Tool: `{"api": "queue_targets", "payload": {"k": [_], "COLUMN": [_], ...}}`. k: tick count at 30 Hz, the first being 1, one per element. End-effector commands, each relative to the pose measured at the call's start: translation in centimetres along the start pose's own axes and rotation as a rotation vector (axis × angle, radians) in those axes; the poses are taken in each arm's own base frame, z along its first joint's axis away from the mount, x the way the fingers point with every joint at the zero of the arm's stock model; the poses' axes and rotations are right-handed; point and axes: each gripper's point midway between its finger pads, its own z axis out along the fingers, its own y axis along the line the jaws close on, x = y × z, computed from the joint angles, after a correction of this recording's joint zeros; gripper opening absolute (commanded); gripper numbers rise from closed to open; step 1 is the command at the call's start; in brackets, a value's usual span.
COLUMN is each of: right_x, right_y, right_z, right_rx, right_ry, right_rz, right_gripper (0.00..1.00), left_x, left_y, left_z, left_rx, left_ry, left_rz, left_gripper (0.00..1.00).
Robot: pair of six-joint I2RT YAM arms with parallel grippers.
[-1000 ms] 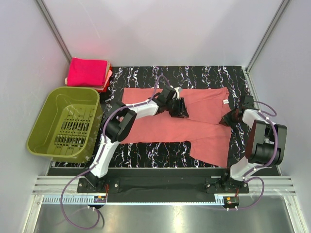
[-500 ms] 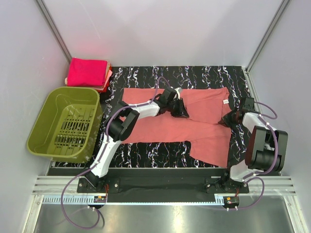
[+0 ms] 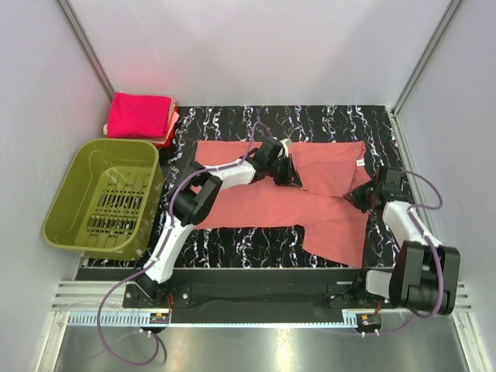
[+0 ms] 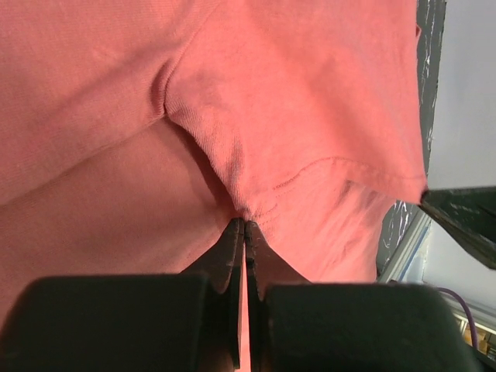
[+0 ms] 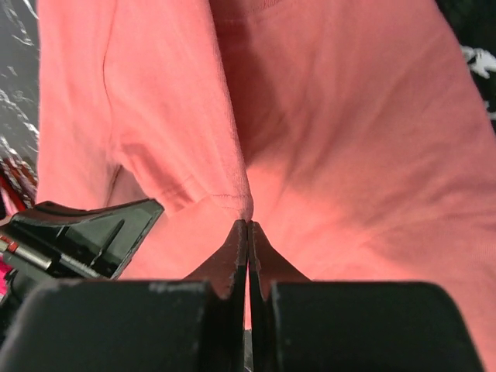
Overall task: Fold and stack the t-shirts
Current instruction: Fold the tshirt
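As L end effector (image 4: pixel 244 226), R end effector (image 5: pixel 248 225) pinch 1 tee (image 3: pixel 256 205).

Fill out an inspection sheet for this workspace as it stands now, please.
Surface: black marbled mat, partly under cloth.
Job's things: salmon t-shirt spread on the mat; folded magenta stack at the far-left corner.
Clutter: olive basket left of the mat.
Grippers: left gripper shut, pinching the salmon t-shirt; right gripper likewise.
Cables: purple cables loop off both arms, none seen snagged.
Surroundings: white walls; nothing else seen.
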Motion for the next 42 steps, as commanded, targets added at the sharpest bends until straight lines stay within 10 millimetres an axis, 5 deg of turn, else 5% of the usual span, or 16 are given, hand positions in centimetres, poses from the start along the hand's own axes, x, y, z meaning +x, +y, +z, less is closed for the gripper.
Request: {"api": "queue_targets", "payload": {"k": [1, 14, 34, 39, 42], "right_x": [-1.1, -1.5, 1.1, 0.9, 0.1], "right_y": [0.8, -0.6, -4.2, -4.1, -3.5], "right_z": [-1.2, -2.1, -0.6, -0.1, -0.8], "right_rx": [-0.037, -0.009, 0.027, 0.038, 0.059], "right_ry": [-0.11, -0.191, -0.162, -0.145, -0.158], "right_rz": [0.039, 0.028, 0.062, 0.054, 0.037], "right_gripper": [0.0, 0.0, 0.0, 0.13, 0.31], "left_x": [-1.6, -1.2, 0.3, 0.7, -0.1], "left_y": [-3.1, -4.0, 0.3, -0.4, -1.6], "left_z": [-1.2, -3.1, -3.8, -4.3, -5.6], "left_rx": [0.049, 0.042, -0.086, -0.077, -0.059], "left_ry": [-0.023, 0.018, 0.053, 0.079, 0.066], "left_rz": [0.057, 0.066, 0.016, 0.037, 0.067], "left_gripper": [0.0, 0.0, 0.0, 0.27, 0.32]}}
